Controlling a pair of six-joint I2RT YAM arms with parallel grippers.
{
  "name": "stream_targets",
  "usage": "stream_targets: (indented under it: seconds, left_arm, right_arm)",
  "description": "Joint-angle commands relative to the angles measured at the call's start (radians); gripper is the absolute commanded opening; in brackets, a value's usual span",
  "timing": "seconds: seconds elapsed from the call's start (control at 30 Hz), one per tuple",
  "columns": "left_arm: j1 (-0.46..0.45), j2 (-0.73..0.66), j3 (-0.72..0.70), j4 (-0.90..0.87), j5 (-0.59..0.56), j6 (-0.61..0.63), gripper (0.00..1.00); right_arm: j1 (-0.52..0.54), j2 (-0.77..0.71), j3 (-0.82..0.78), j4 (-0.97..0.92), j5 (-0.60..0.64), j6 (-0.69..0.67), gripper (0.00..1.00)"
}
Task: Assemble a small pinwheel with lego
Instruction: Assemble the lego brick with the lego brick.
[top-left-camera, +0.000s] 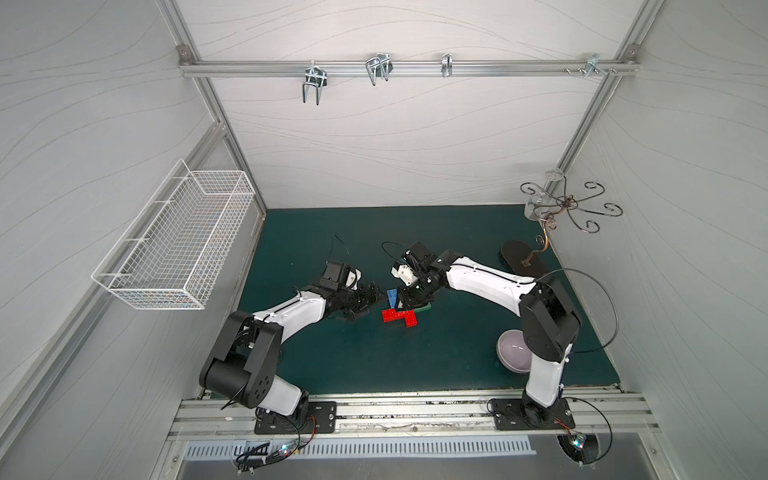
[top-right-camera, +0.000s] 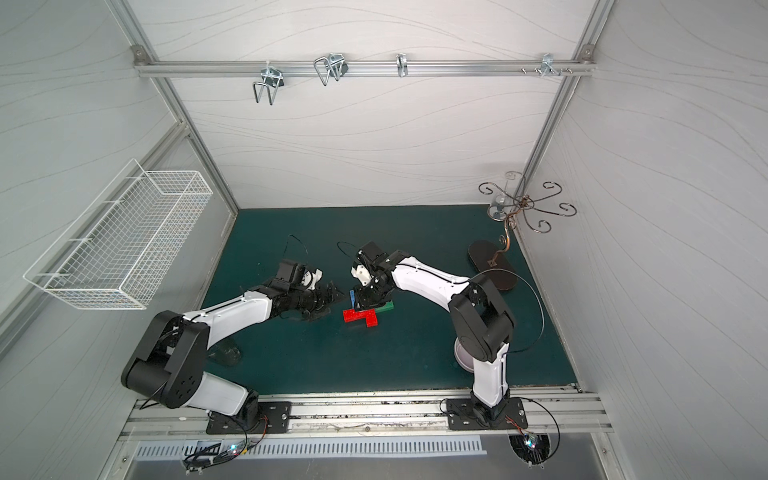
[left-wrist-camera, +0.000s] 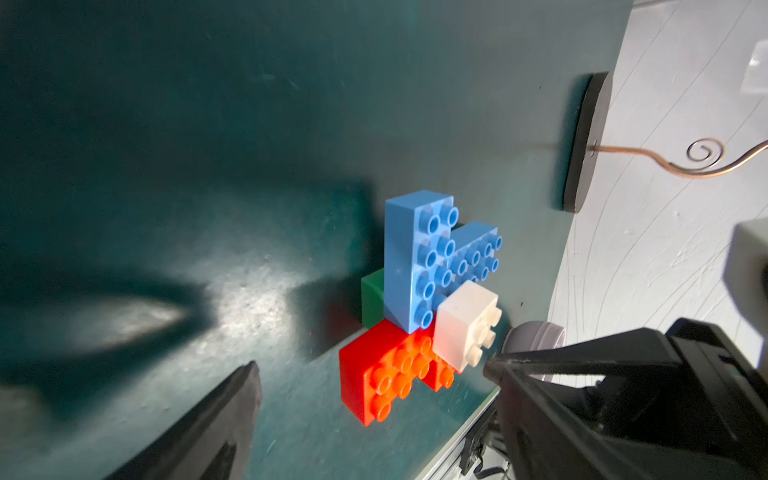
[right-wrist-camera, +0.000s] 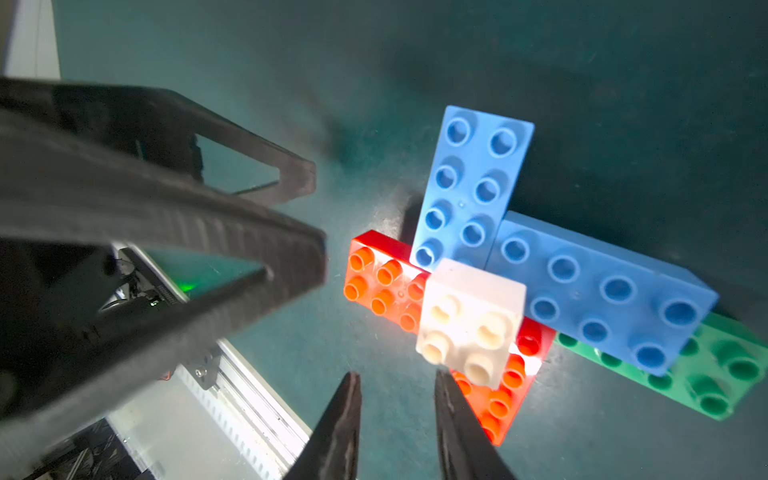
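Note:
The pinwheel (top-left-camera: 399, 311) (top-right-camera: 360, 314) lies flat on the green mat between both arms. Two blue bricks (right-wrist-camera: 469, 187) (right-wrist-camera: 598, 291) and two red bricks (right-wrist-camera: 382, 282) (right-wrist-camera: 494, 399) form the blades. A white square (right-wrist-camera: 469, 320) (left-wrist-camera: 463, 324) sits on top at the centre, and a green brick (right-wrist-camera: 706, 374) (left-wrist-camera: 372, 301) pokes out from under one blue blade. My left gripper (left-wrist-camera: 370, 365) (top-left-camera: 374, 297) is wide open just left of the build, touching nothing. My right gripper (right-wrist-camera: 397, 376) (top-left-camera: 405, 297) hovers over it beside the white square, jaws a little apart with nothing between them.
A lilac bowl (top-left-camera: 513, 351) (top-right-camera: 463, 353) stands by the right arm's base. A hook stand on a dark oval foot (top-left-camera: 521, 257) occupies the back right corner. A white wire basket (top-left-camera: 178, 249) hangs on the left wall. The metal rail (top-left-camera: 395, 411) runs along the mat's front edge.

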Motion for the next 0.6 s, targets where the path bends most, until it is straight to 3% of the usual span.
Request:
stream_targets:
  seconds: [0.0, 0.57]
  left_arm:
    - [-0.013, 0.017, 0.041, 0.025, -0.004, -0.005, 0.94]
    - [-0.014, -0.005, 0.040, -0.007, -0.005, 0.004, 0.93]
  right_arm:
    - [-0.012, -0.006, -0.005, 0.053, -0.030, -0.002, 0.31]
    - [-0.048, 0.029, -0.011, 0.086, -0.100, -0.005, 0.28]
